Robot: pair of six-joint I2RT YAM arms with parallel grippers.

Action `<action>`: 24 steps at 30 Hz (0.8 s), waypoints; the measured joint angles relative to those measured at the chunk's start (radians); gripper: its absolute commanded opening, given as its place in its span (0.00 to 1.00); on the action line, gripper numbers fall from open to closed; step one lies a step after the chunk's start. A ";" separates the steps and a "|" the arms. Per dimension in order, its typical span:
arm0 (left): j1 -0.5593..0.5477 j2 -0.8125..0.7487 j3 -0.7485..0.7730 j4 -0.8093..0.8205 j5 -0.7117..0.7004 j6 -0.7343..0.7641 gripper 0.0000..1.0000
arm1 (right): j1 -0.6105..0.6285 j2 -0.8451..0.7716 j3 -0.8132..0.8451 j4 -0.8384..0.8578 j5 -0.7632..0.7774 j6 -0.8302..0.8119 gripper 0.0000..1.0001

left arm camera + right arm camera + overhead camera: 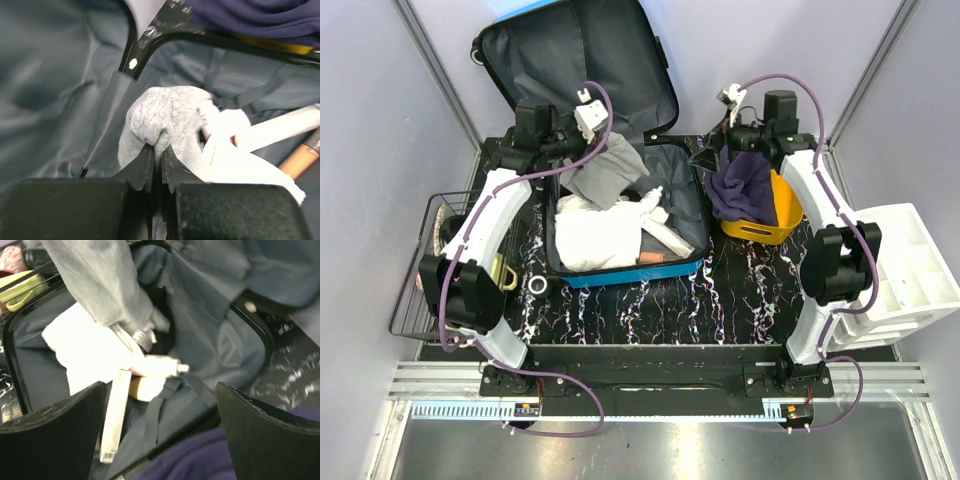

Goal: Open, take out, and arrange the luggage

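Left tool: clenched on a fold of the grey garment, jaws pressed nearly together, cloth bunched just past the tips.
Grey garment: lifted over the far left part of the luggage, lower end hanging down onto the contents.
Luggage: open at the middle of the tabletop, lid leaning back at the far side, grey lining showing.
Inside the luggage: white cloth heaped at the left, white tube and orange-brown stick toward the near right.
Right tool: released, fingers spread wide, nothing between them, hovering by the luggage's far right corner.
Edges: black zip rim ringing the luggage; orange bin near its right wall, navy cloth draped over the bin's luggage-facing side.
Open room: bare marbled strip on the near side of the luggage; narrow gap to its right; wire basket and small ring off its left side; white organiser well to the right.
Left arm: reaching forward along the luggage's left side, wrist bent in over the far left corner.
Right arm: stretched forward well right of the luggage, wrist turned inward toward it.
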 measured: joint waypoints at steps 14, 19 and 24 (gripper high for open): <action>-0.197 -0.117 -0.048 -0.053 0.132 0.106 0.00 | 0.212 -0.160 -0.143 0.350 -0.130 0.100 1.00; -0.208 -0.134 -0.079 -0.032 0.133 0.077 0.00 | 0.225 -0.187 -0.179 0.336 -0.142 0.117 1.00; -0.210 -0.135 -0.078 0.001 0.139 0.040 0.00 | 0.250 -0.178 -0.197 0.285 -0.138 0.118 1.00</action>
